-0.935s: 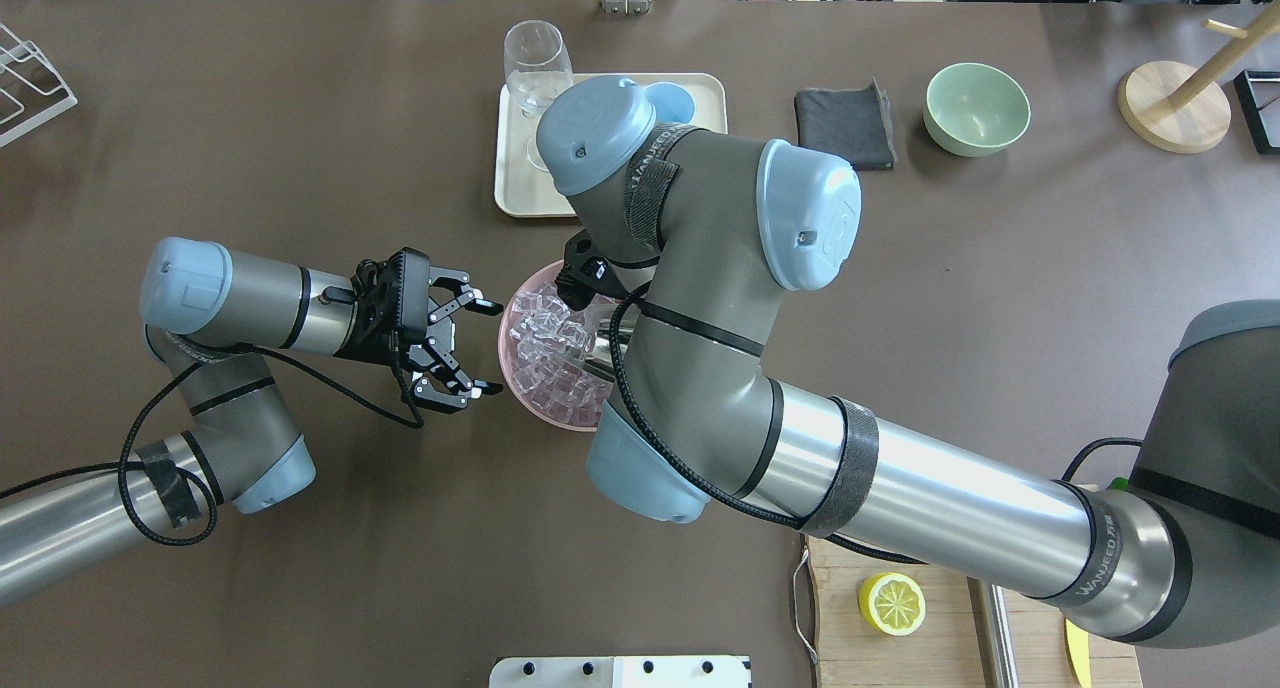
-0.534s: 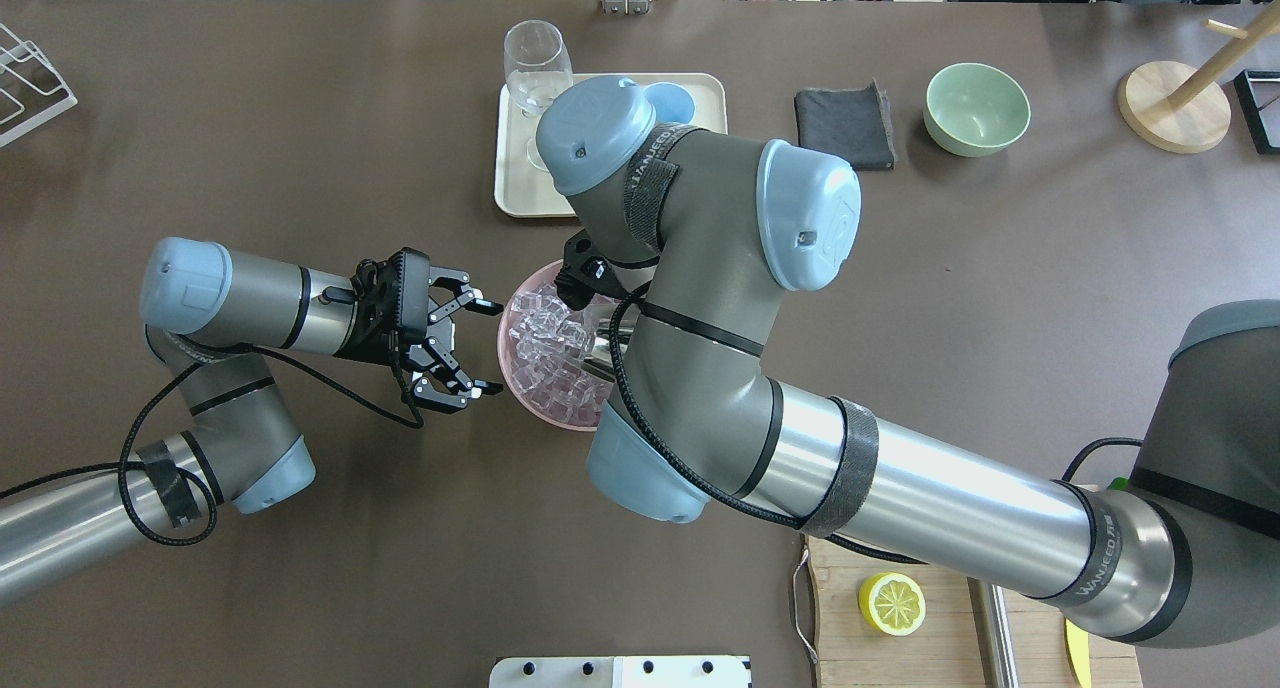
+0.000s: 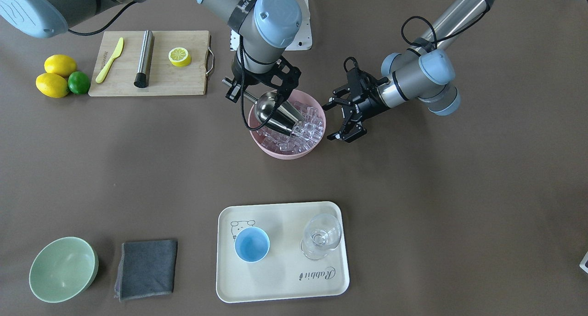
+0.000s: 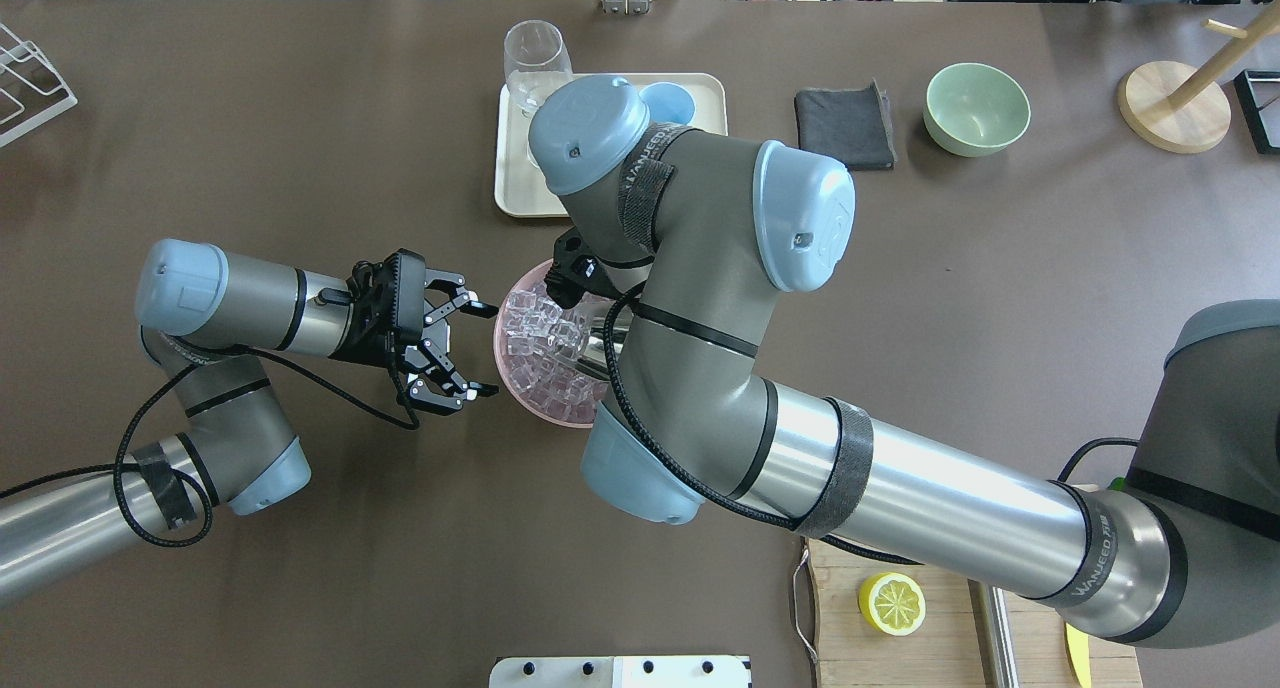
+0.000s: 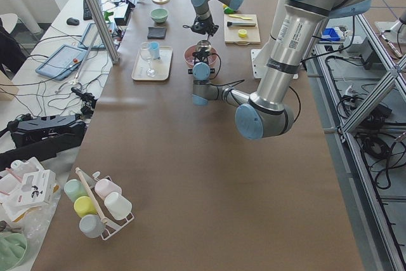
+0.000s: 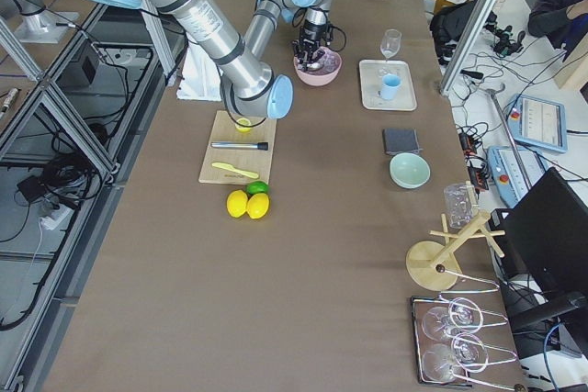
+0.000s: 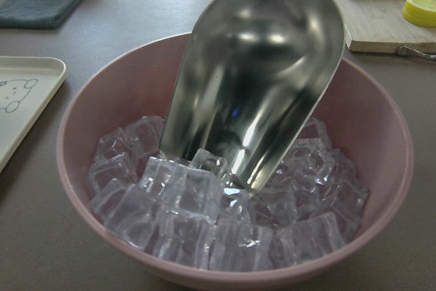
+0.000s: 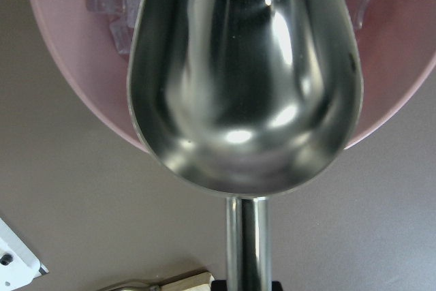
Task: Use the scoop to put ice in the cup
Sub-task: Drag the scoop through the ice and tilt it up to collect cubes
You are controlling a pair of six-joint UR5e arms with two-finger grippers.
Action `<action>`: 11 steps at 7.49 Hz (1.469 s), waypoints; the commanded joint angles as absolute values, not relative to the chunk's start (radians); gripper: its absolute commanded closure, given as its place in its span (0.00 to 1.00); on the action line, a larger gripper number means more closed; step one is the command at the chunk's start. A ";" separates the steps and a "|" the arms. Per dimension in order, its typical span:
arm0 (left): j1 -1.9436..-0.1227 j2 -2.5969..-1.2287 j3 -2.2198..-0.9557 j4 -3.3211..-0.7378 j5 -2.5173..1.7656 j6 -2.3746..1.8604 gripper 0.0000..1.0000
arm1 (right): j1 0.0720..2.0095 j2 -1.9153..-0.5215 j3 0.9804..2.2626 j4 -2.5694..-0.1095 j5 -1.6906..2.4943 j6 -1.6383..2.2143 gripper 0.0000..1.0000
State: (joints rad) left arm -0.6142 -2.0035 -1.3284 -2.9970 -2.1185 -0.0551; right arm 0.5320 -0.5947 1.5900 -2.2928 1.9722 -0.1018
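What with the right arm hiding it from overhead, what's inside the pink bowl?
Clear ice cubes sit in the pink bowl, and the steel scoop is tilted tip-down into them. The cubes beneath the scoop's trough and the bowl's bottom are covered.

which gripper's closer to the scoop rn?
Right. The right gripper holds the scoop by its handle; the left gripper hangs open beside the pink bowl, off the scoop.

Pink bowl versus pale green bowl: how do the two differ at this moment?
The pink bowl holds ice, with the scoop tipped into it; the green bowl is empty. The pink bowl sits beside the open left gripper; the green bowl stands far off, beside a grey cloth. Both are round, upright and rest directly on the table.
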 commanded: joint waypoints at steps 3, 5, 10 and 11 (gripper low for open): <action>-0.617 -2.002 -1.336 -2.997 -2.121 -0.055 0.02 | 0.531 -0.594 1.566 -2.215 1.977 -0.094 1.00; -0.621 -2.002 -1.338 -2.997 -2.122 -0.055 0.02 | 0.531 -0.613 1.578 -2.154 1.977 -0.092 1.00; -0.623 -2.002 -1.338 -3.002 -2.123 -0.058 0.02 | 0.531 -0.707 1.713 -2.068 1.921 -0.055 1.00; -0.623 -2.002 -1.338 -3.002 -2.125 -0.060 0.02 | 0.531 -0.728 1.742 -2.057 1.905 -0.055 1.00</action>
State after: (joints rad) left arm -0.6220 -2.0022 -1.3380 -3.0002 -2.1229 -0.0583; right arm 0.5306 -0.6934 1.6920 -2.0731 1.9293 -0.0575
